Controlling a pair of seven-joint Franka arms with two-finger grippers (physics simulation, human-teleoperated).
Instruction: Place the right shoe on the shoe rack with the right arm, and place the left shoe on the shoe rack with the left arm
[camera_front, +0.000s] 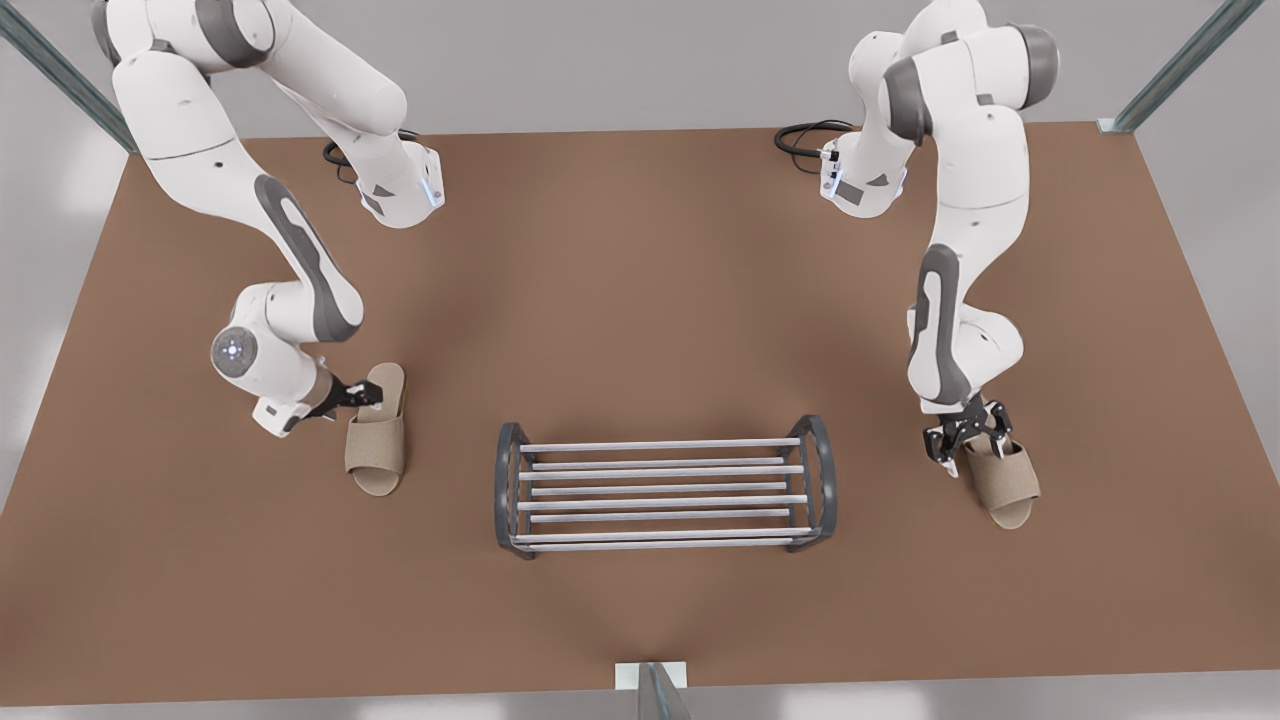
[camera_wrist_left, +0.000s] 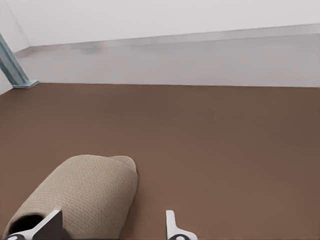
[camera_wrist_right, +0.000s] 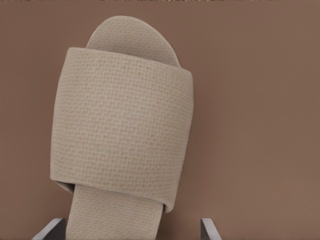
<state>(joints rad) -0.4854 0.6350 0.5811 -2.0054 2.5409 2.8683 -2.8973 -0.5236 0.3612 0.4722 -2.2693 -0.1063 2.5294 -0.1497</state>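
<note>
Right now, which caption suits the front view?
Open left gripper at the left shoe, open right gripper over the right shoe, shoe rack between them.

**Left wrist view:** the left shoe (camera_wrist_left: 80, 197) is cut off at the frame edge, so its heel is unseen. Of the left gripper (camera_wrist_left: 112, 229), just two fingertips enter the frame.

**Right wrist view:** the right shoe (camera_wrist_right: 122, 130) loses its heel at the edge. The right gripper (camera_wrist_right: 131, 229) is cropped to its fingertips.

**Front view:** the right gripper hides that shoe's heel. Whether either gripper touches its shoe cannot be told. Both arms (camera_front: 200, 140) are cut off at the top.
</note>
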